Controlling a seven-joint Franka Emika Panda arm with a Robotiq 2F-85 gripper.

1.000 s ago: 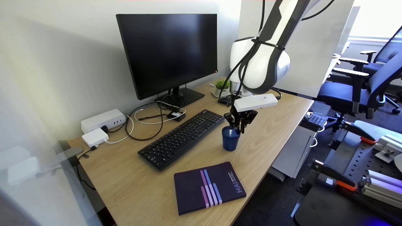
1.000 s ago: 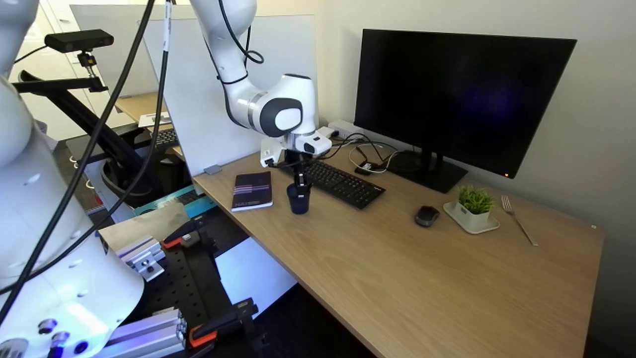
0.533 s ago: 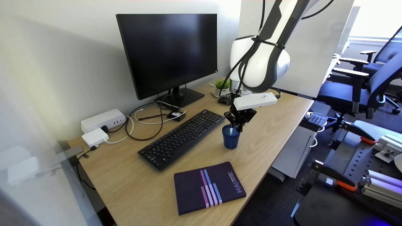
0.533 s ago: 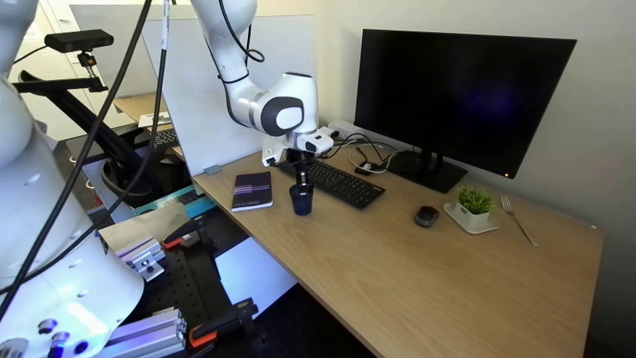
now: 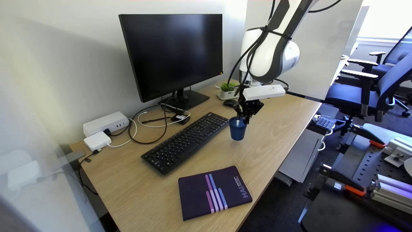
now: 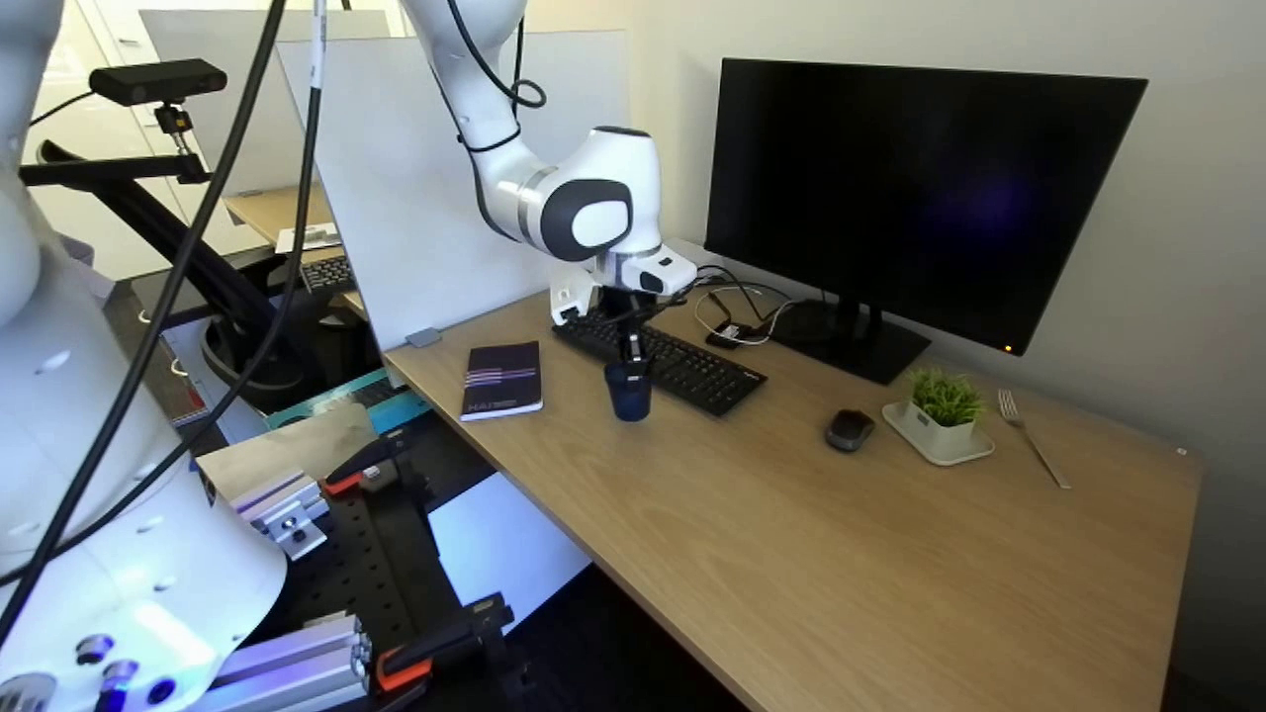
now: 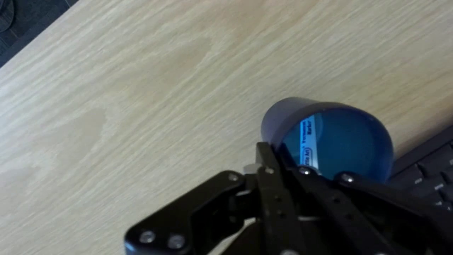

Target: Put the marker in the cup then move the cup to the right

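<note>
The dark blue cup (image 5: 237,132) is held upright or nearly so, a little above the desk; it also shows in an exterior view (image 6: 629,398) and in the wrist view (image 7: 354,141). The marker (image 7: 308,141), white with printed text, stands leaning inside the cup; its lower end is hidden. In an exterior view its pale body (image 5: 238,122) shows at the cup's mouth. My gripper (image 7: 277,152) is shut on the cup's wall, one finger outside and one inside the rim; it also shows in both exterior views (image 5: 243,120) (image 6: 635,368).
The black keyboard (image 5: 188,140) lies beside the cup. A dark notebook (image 5: 214,193) lies near the desk's edge. The mouse (image 6: 849,430), the potted plant (image 6: 945,403) and a fork (image 6: 1034,437) lie farther along the desk (image 6: 841,564). The monitor (image 6: 920,208) stands behind.
The cup, with the marker in it, has been lifted off the desk and carried with the gripper away from the notebook, toward the mouse and plant side.
</note>
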